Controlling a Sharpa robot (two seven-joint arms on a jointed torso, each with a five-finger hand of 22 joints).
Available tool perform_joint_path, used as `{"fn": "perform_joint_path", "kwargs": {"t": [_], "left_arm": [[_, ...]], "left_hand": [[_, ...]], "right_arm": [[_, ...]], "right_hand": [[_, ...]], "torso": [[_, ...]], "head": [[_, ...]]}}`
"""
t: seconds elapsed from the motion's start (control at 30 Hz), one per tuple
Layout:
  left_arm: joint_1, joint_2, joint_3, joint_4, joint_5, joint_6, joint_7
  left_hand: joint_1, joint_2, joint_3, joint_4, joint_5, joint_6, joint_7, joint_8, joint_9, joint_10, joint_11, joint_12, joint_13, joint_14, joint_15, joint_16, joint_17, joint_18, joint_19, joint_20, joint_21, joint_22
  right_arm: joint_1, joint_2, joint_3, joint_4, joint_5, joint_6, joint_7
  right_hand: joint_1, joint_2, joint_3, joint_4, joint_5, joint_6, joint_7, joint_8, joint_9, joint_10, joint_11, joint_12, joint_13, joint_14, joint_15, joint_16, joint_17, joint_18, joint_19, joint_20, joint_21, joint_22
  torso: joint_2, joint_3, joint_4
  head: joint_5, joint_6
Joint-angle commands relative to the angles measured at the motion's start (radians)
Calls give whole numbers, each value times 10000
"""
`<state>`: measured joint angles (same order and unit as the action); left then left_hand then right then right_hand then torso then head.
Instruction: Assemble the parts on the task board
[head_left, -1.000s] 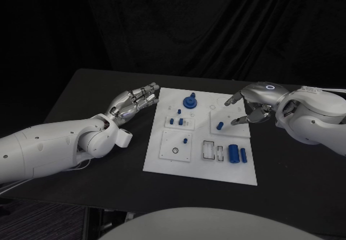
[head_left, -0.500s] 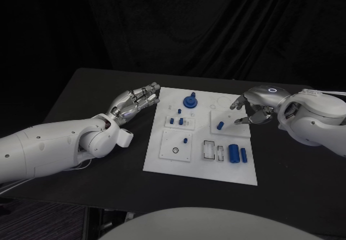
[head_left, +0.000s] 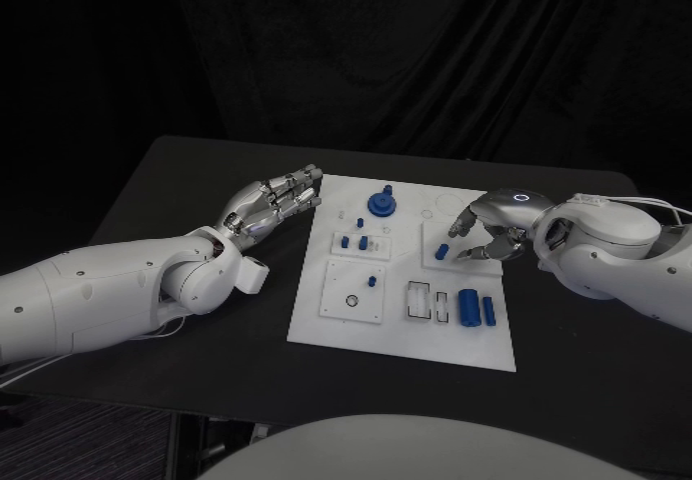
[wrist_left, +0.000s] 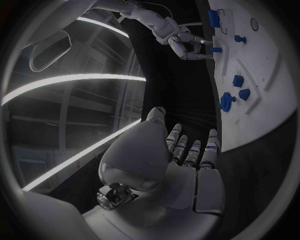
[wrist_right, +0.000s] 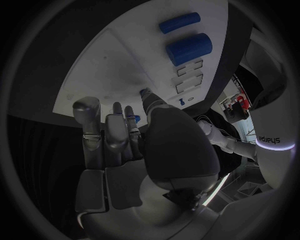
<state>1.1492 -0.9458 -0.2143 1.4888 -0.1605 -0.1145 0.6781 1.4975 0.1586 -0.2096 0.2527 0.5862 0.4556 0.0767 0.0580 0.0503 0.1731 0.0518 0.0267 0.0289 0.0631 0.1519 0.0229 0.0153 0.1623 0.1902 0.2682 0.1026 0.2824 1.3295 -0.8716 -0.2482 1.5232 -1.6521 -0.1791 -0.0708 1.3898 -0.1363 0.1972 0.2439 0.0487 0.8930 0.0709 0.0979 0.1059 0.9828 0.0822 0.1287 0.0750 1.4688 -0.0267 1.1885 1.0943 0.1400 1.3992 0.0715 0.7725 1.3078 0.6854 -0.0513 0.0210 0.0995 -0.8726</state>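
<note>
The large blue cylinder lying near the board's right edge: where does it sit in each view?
Head view: large blue cylinder lies flat on the task board, beside a thinner blue bar.
Left wrist view: I cannot pick it out with confidence.
Right wrist view: at, thinner bar beside it.
Shared landmark: the white task board.

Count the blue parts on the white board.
8. Large knob at the far edge; tiny peg beside it; pair of pegs nearer; lone peg nearer still; another peg beside the right hand; thick cylinder and thin cylinder near right. The hand may hide others.
</note>
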Motion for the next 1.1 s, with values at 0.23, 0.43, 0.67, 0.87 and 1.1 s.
{"fn": "perform_joint_path", "kwargs": {"t": [0.23, 0.43, 0.67, 0.87, 1.1], "left_arm": [[-19, 49, 7, -31, -3, 133, 1172], [-19, 83, 7, -67, -3, 170, 1141], [-22, 107, 7, -95, -3, 210, 1088], [-28, 128, 7, -144, -3, 234, 1056], [-49, 157, 7, -178, -3, 253, 1039]], "left_hand": [[88, 19, 36, -53, 64, -85, 9, -37, -13, -93, 15, -20, -21, -29, -1, 2, -8, 188, -34, -28, -9, -36], [102, 35, 50, -59, 70, -99, 21, -43, -15, -105, 29, -20, -23, -34, -2, -1, -9, 186, -44, -27, -14, -50], [113, 49, 61, -63, 74, -98, 30, -45, -15, -107, 41, -20, -23, -37, -2, -3, -9, 185, -48, -26, -16, -56], [146, 80, 94, -80, 94, -25, 96, -35, -5, -106, 79, -15, -21, -45, -1, -9, -10, 183, -62, -22, -23, -81], [159, 91, 106, -89, 101, -7, 127, -30, -2, -121, 98, -17, -23, -50, -1, -12, -11, 183, -67, -19, -25, -92]], "right_arm": [[-121, 291, 9, -210, -1, 154, 295], [-151, 469, 9, -289, 135, 59, 401], [-180, 643, 10, -371, 184, 71, 470], [-210, 762, 10, -404, 195, 103, 523], [-224, 822, 10, -407, 197, 85, 551]], "right_hand": [[108, 45, -43, -181, -12, 135, 96, 27, 21, 340, -7, 55, 35, 72, -39, -4, 37, -173, -57, 18, 19, 958], [200, 133, -47, -334, -11, 191, 209, 27, 33, 586, -31, 145, 78, 81, -11, 59, 96, -192, -36, 31, 107, 989], [390, 279, 18, -557, -11, 321, 320, 62, 62, 807, -55, 216, 105, 103, 20, 171, 209, -218, 3, 55, 252, 1030], [526, 407, 107, -716, -10, 533, 379, 136, 107, 1134, -103, 305, 125, 125, 74, 280, 310, -255, 54, 89, 466, 1082], [696, 499, 248, -893, -9, 1079, 359, 375, 243, 1422, -144, 301, 96, 129, 82, 353, 369, -263, 76, 108, 576, 1106]], "torso": [[-24, -11, 18], [-17, -14, 29], [-27, -14, -7], [-31, -6, -9], [-28, -5, 8]], "head": [[-42, 0], [-76, 0], [-51, 0], [-39, 0], [-44, 0]]}}
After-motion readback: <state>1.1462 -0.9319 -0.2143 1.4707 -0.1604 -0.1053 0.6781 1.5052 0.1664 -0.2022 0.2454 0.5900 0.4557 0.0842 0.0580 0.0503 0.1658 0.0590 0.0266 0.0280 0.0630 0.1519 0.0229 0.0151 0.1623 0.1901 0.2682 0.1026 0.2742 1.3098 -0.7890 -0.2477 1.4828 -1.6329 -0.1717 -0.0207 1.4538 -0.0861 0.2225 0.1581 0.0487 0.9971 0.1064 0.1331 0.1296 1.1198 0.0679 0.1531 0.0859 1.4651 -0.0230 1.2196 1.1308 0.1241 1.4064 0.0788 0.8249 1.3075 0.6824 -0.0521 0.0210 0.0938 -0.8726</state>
